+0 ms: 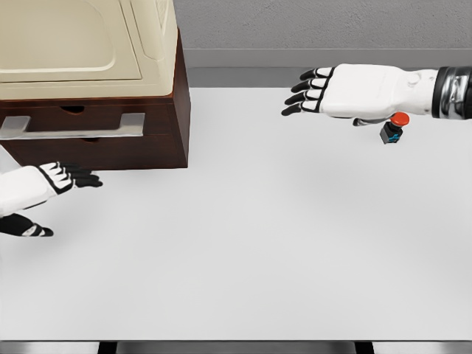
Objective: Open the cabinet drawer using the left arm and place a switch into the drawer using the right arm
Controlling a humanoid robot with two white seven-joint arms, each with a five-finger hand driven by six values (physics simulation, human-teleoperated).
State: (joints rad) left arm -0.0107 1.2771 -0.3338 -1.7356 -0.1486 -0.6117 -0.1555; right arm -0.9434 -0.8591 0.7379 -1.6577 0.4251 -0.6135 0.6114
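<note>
Left hand open below the shut drawer; right hand open above the switch, looks small, rigid, grab its black base

- Cabinet: cut off by the left edge; only its right part shows.
- Cream appliance on top of the cabinet: cropped by the top and left edges; its kind cannot be told.
- Drawer handle: its left end runs out of the picture.
- Left hand: forearm lost past the left edge; palm side hidden.
- Right hand: arm cropped at the right edge.
- Switch: red top in view at the lower edge of the right hand; contact with it cannot be told; small blue marking unreadable.
- Surface: side edges out of frame.
</note>
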